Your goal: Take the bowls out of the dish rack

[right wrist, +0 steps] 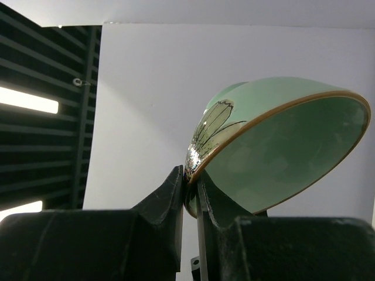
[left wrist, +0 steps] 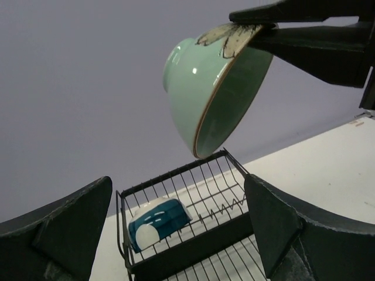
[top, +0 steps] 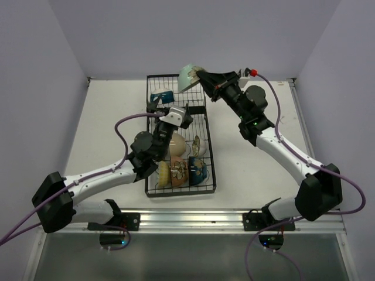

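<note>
The black wire dish rack (top: 208, 157) lies lengthwise in the middle of the table. My right gripper (top: 201, 74) is shut on the rim of a pale green bowl (top: 188, 77) and holds it in the air above the rack's far right corner; the bowl also shows in the left wrist view (left wrist: 214, 88) and the right wrist view (right wrist: 275, 146). A blue and white bowl (top: 162, 95) lies in the rack's far section (left wrist: 158, 221). Several patterned bowls (top: 180, 170) stand in the near section. My left gripper (top: 156, 107) is open and empty above the rack's middle.
White table (top: 252, 170) lies to the right of the rack and also to its left (top: 111, 129). Walls close the table on three sides. A metal rail (top: 193, 219) runs along the near edge by the arm bases.
</note>
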Tool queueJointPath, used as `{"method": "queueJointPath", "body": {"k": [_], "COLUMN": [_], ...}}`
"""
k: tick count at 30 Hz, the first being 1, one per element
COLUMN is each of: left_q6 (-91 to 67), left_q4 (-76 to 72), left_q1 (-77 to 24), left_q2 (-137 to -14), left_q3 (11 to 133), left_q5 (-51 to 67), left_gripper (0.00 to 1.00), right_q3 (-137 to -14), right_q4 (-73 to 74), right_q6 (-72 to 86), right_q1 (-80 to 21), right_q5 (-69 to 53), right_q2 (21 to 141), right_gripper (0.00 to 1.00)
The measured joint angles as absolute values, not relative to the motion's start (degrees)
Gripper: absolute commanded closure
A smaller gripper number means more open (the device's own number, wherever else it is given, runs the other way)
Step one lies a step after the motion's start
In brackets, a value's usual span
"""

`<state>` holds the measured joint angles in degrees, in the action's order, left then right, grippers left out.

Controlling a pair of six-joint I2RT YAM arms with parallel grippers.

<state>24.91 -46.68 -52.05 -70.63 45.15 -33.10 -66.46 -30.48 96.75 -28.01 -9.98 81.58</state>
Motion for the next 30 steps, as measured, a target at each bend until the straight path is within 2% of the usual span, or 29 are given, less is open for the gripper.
{"method": "queueJointPath", "body": {"k": [13,19,20,22,23,30], "left_q6": [32.27,35.22,35.81,36.99,37.43,40.34], "left_q4": [-62.50,-66.72,-67.18,-67.96,-68.40,-69.54], "left_q1": [-54.68,-54.92,-54.96,-55.09,-55.20,-55.90], "left_q2": [-76.47,-79.05,-79.48,-80.16,-80.55,-82.46], "left_q3": [47.55,47.81,47.81,47.81,47.81,48.51], "left_q5": [-37.10,-38.54,-38.83,-39.05,-39.22,-40.10], "left_gripper": [0.23,0.42,0.49,0.55,0.61,0.70], "right_q3": [-61.69,-61.67,-61.67,-61.67,-61.67,-61.67], "right_q4": [-30.06,-29.93,-29.85,-29.80,-29.76,-28.84], "right_q6": [97.91,98.24,98.32,98.41,98.41,98.69], "right_q1": [-30.20,-31.38,-31.44,-31.51,-31.57,-31.81], "right_q5": [-9.89,-10.00,-10.02,-10.02,-10.02,-10.02], "right_q2": [78.83,78.83,78.83,78.83,78.83,78.83], "right_gripper": [1.00,1.00,1.00,1.00,1.00,1.00]}}
